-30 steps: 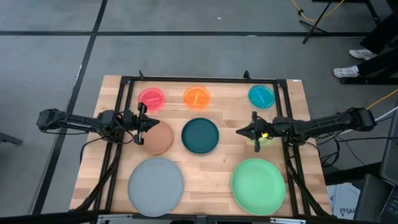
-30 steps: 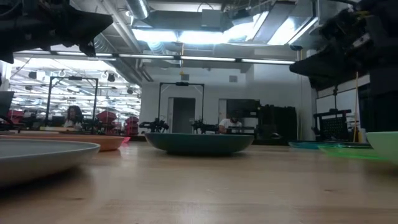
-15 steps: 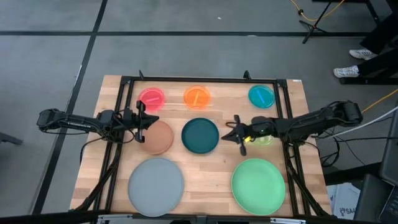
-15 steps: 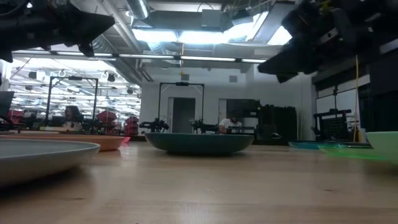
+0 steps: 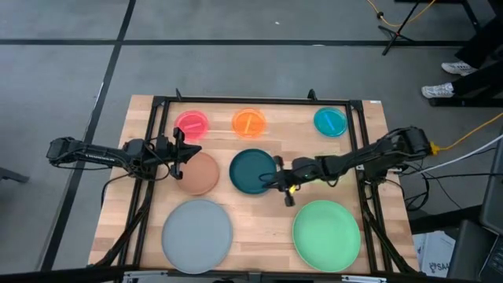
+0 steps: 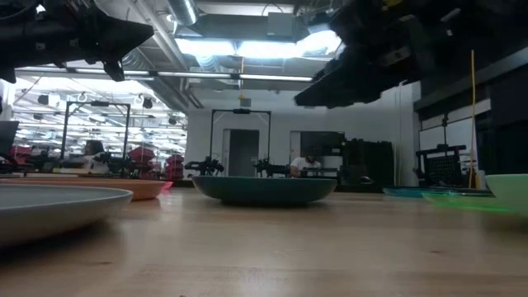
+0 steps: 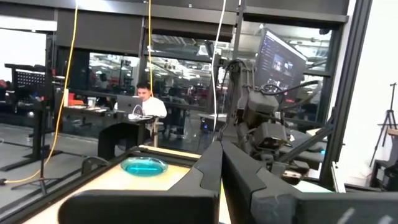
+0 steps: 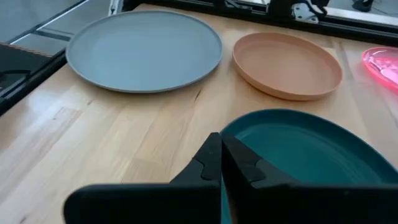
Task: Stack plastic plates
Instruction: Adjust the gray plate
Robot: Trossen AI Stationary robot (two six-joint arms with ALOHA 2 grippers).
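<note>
My right gripper point(image 5: 277, 182) hangs at the three o'clock edge of the dark teal plate point(image 5: 253, 170), which sits at the middle of the table point(image 5: 259, 216). In my right wrist view its two fingers point(image 8: 217, 165) are pressed together with nothing between them, their tips just over the teal rim. My left gripper point(image 5: 182, 154) waits over the ten o'clock edge of the brown plate point(image 5: 199, 174), fingers likewise pressed together and empty in my left wrist view.

From the teal plate, the brown plate lies just beside it at nine o'clock. The large grey plate point(image 5: 197, 235) is at seven o'clock and the large light green plate point(image 5: 326, 234) at four o'clock. Along the far side, the small pink plate point(image 5: 192, 124) is at ten o'clock, the small orange plate point(image 5: 249, 122) at twelve, and the small blue plate point(image 5: 330, 121) at two. Every plate I can see lies singly on the wood.
</note>
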